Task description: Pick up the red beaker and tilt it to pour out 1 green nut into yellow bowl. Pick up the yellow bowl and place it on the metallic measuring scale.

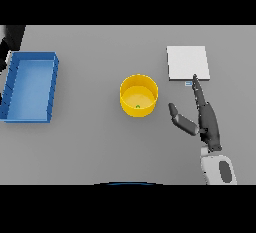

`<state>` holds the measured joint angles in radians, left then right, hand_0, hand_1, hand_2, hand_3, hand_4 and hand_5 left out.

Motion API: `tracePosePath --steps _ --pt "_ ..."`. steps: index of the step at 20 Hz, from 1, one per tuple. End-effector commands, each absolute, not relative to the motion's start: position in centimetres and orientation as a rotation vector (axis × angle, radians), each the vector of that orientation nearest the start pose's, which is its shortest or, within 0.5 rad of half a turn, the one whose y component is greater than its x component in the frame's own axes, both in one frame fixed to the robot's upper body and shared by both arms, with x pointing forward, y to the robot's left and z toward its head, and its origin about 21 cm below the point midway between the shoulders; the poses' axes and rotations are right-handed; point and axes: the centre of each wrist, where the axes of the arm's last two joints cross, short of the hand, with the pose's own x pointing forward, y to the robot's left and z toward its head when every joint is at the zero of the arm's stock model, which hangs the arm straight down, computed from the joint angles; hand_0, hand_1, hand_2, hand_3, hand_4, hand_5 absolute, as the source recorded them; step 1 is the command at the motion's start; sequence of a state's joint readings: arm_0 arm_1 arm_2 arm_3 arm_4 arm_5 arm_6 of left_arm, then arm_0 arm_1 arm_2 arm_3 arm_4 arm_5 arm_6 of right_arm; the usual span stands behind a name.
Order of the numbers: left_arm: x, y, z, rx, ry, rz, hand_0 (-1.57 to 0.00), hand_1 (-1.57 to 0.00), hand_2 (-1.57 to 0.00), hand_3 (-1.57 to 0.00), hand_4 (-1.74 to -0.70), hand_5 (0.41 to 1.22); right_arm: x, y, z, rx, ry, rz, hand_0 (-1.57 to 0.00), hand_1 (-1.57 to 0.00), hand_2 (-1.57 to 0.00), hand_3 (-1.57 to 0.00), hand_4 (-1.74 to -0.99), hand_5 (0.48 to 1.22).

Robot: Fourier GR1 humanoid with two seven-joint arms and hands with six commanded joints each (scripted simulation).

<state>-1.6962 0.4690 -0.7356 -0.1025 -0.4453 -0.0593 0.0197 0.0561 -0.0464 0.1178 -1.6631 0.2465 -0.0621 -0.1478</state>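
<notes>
The yellow bowl (pixel 139 95) stands on the grey table (pixel 90 142) with one small green nut (pixel 138 107) lying on its floor, so the pouring half of the job looks done. What is left, by my reading, is the lift: the bowl is not yet on the metallic measuring scale (pixel 187 62), which sits as a pale square plate near the far right, apart from the bowl.

No red beaker shows anywhere in the head view.

The right hand (pixel 207 124) hovers or rests over the table between bowl and scale, to the bowl's right and not touching it. Its fingers (pixel 198 91) are stretched out straight, their tips reaching the near edge of the scale, while the thumb (pixel 181 119) splays out toward the bowl. It is released and grasps nothing. The left hand is only partly in sight, at the far left edge.

A blue tray (pixel 52 88) lies at the far left, well apart from the bowl, and nothing is visible inside it.
</notes>
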Motion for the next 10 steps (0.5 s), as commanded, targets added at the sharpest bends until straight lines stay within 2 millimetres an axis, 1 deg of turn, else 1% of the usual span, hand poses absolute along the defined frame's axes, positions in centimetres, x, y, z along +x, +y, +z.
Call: tracePosePath --steps 1,2,3,4,6,7,8,10 --pt "49.1 21.1 32.9 1.229 -1.342 -1.145 -1.57 -1.57 -1.57 -1.46 -1.74 1.221 23.6 -21.4 1.0 -0.155 -1.768 0.254 0.00 0.00 0.00 0.00 -1.093 0.623" --pt "49.1 23.2 31.9 1.167 -1.353 -1.043 -1.57 -1.57 -1.57 -1.48 -1.74 1.221 23.5 -21.4 1.0 -0.137 -1.777 0.245 0.00 0.00 0.00 0.00 -1.083 0.625" --pt "49.1 24.8 30.8 1.145 -1.338 -0.946 -1.57 -1.57 -1.57 -1.50 -1.74 1.221 23.5 -21.6 1.1 -0.137 -1.775 0.253 0.00 0.00 0.00 0.00 -1.081 0.631" --pt "49.1 26.5 29.6 1.120 -1.322 -0.858 -1.57 -1.57 -1.57 -1.51 -1.74 1.221 23.5 -21.7 1.3 -0.128 -1.777 0.261 0.00 0.00 0.00 0.00 -1.092 0.637" --pt "48.8 29.3 27.1 1.102 -1.265 -0.701 -1.57 -1.57 -1.57 -1.53 -1.74 1.221 23.3 -22.0 1.1 -0.119 -1.774 0.274 0.00 0.00 0.00 0.00 -1.126 0.651" --pt "48.6 30.1 26.1 1.078 -1.251 -0.646 -1.57 -1.57 -1.57 -1.54 -1.74 1.221 23.4 -21.9 1.1 -0.101 -1.776 0.269 0.00 0.00 0.00 0.00 -1.141 0.657" --pt "48.3 31.6 24.8 1.057 -1.193 -0.536 -1.57 -1.57 -1.57 -1.55 -1.74 1.221 23.4 -22.1 1.2 -0.103 -1.772 0.265 0.00 0.00 0.00 0.00 -1.148 0.663" --pt "47.9 32.9 23.3 1.011 -1.170 -0.408 -1.57 -1.57 -1.57 -1.56 -1.74 1.221 23.3 -22.2 1.2 -0.114 -1.776 0.282 0.00 0.00 0.00 0.00 -1.165 0.672"
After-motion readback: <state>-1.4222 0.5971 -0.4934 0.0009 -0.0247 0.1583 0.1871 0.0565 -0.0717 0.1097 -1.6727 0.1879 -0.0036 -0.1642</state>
